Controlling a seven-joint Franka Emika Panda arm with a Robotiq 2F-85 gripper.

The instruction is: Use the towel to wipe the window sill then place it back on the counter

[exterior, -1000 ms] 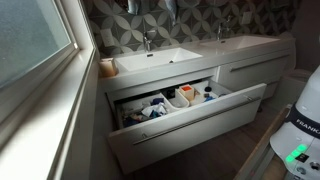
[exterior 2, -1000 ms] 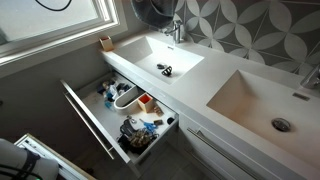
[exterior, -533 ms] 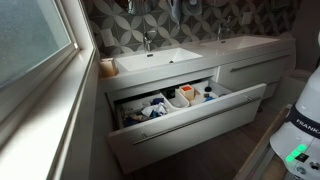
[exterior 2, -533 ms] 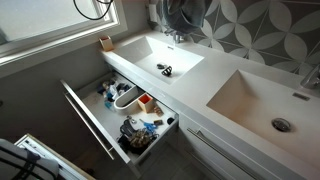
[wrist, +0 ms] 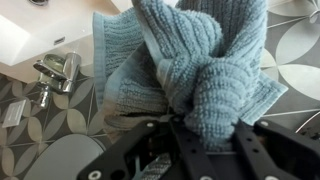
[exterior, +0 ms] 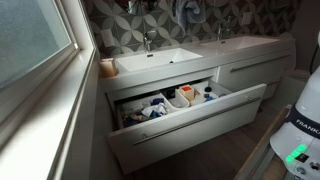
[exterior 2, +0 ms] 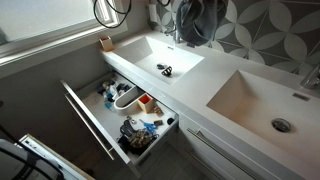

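A blue-grey knitted towel (wrist: 190,60) hangs bunched in my gripper (wrist: 205,125), which is shut on a fold of it. In both exterior views the towel (exterior 2: 200,18) (exterior: 190,10) is held high against the patterned wall tiles, above the sink nearer the window. The gripper itself is mostly cut off by the top edge there. The window sill (exterior: 50,115) (exterior 2: 45,55) runs along the window, well away from the towel. The white counter (exterior 2: 205,82) (exterior: 250,45) with two sinks lies below the towel.
A drawer (exterior: 190,115) (exterior 2: 120,115) stands pulled out under the counter, full of toiletries. A faucet (wrist: 58,70) (exterior: 147,42) is just below the towel. A small tan object (exterior 2: 104,43) sits on the counter corner by the sill. A dark item (exterior 2: 166,70) lies in the sink.
The gripper with the towel has moved away from the window along the tiled wall, and the towel now hangs in fuller view above the faucet. Nothing else has moved.
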